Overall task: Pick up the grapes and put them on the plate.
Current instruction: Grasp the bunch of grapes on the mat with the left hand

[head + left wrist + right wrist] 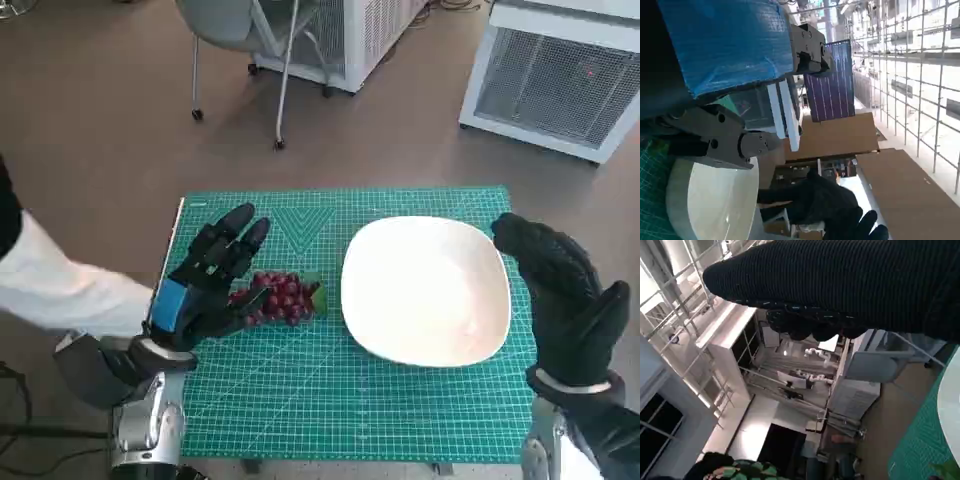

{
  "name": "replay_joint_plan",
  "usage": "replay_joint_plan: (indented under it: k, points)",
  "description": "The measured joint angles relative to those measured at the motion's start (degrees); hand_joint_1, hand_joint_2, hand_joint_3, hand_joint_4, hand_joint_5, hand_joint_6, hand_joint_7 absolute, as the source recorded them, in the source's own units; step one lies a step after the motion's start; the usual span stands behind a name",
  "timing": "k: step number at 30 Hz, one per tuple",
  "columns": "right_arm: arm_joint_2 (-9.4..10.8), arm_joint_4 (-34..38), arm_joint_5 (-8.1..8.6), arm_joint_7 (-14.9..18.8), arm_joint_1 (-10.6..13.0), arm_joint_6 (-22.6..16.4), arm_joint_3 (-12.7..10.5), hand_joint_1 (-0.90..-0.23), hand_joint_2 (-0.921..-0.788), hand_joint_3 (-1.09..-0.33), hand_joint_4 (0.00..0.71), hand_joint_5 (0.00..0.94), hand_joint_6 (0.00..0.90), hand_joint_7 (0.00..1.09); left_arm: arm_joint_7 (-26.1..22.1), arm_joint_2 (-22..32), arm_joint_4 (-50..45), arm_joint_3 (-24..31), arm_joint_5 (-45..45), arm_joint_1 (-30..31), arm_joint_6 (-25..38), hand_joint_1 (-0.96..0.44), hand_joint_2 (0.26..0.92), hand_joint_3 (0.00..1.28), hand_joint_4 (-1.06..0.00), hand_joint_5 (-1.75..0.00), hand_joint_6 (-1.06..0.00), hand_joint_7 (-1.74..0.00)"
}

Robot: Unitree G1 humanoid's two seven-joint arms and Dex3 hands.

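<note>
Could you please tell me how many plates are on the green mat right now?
1. The white plate sits on the right half of the green mat, just right of the grapes, with the right hand at its far-right edge. No other plates show.

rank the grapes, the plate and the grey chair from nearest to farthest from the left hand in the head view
1. grapes: right beside the left hand, at its fingers.
2. plate: past the grapes, toward the right hand's side of the green mat.
3. grey chair: on the floor beyond the table's far edge.
</note>
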Motion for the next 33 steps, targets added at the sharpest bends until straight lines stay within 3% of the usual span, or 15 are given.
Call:
replay_joint_plan:
  k: [33]
  points:
    - [0.0, 0.4, 0.47, 0.1, 0.0, -0.4, 0.0, -0.532, -0.921, -0.53, 0.481, 0.002, 0.228, 0.44, -0.2, 0.3, 0.0, 0.0, 0.0, 0.0, 0.0, 0.03, 0.921, 0.33, -0.25, 0.0, -0.16, -0.41]
